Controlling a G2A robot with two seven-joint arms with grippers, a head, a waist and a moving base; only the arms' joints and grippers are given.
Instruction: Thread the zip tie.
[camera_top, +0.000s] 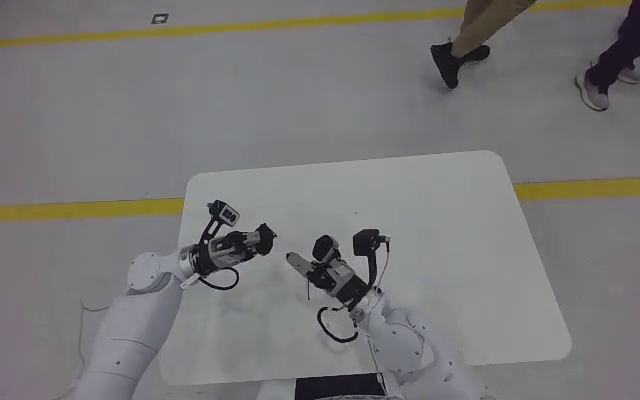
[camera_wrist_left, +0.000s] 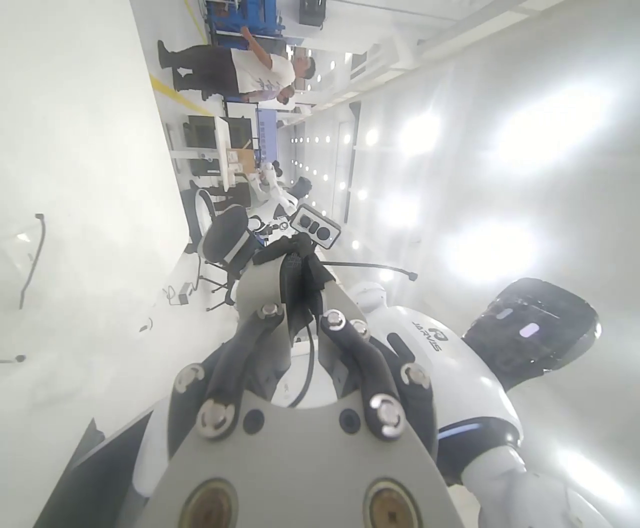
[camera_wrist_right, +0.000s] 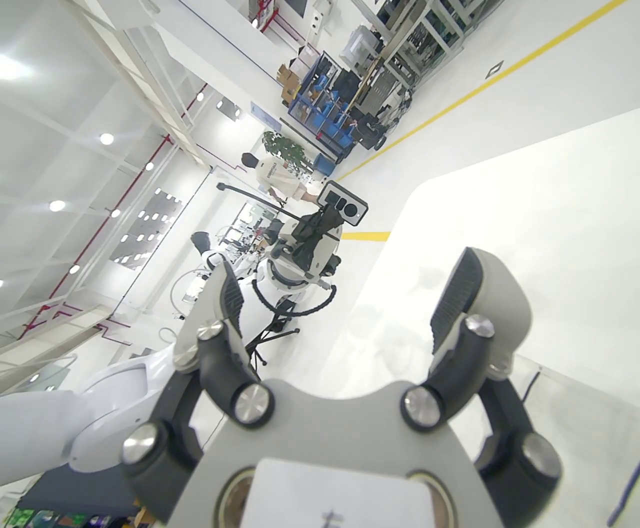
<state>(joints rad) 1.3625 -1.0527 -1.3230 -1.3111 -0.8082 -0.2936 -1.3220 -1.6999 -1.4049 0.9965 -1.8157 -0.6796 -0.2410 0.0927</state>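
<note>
A thin black zip tie (camera_wrist_left: 370, 266) sticks out sideways from my left gripper (camera_wrist_left: 300, 267), which is shut on it; its small head is at the free end. From the right wrist view the same zip tie (camera_wrist_right: 260, 201) juts away from the left gripper (camera_wrist_right: 312, 235), held in the air straight ahead. My right gripper (camera_wrist_right: 345, 295) is open with nothing between its ribbed pads (camera_wrist_right: 460, 295). In the top view the left gripper (camera_top: 262, 240) and right gripper (camera_top: 297, 263) face each other a short gap apart, above the near-left part of the white table (camera_top: 450, 200).
The table's rounded left edge (camera_top: 190, 200) lies under the left arm. Bare tabletop stretches to the right and far side. Yellow floor lines (camera_top: 90, 209) run past the table.
</note>
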